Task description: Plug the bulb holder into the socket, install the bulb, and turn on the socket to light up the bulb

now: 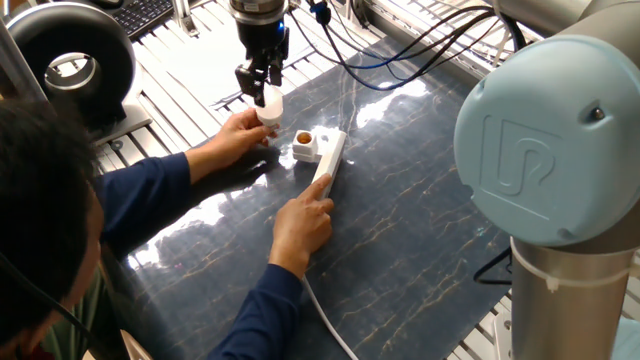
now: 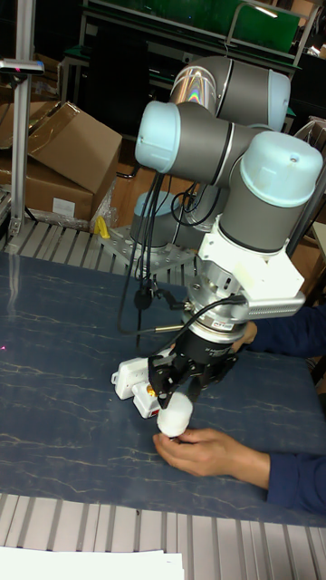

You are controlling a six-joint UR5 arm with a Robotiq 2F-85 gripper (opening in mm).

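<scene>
End effector (image 1: 259, 88) fingers straddle the bulb (image 1: 268, 107), grip unclear; beneath it a hand (image 1: 236, 138) steadies the bulb upright, seemingly for pickup.

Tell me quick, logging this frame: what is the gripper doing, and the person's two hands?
Gripper: jaws around the bulb top; grip cannot be told.
One hand: holding the bulb upright.
Other hand: finger on the socket.
</scene>
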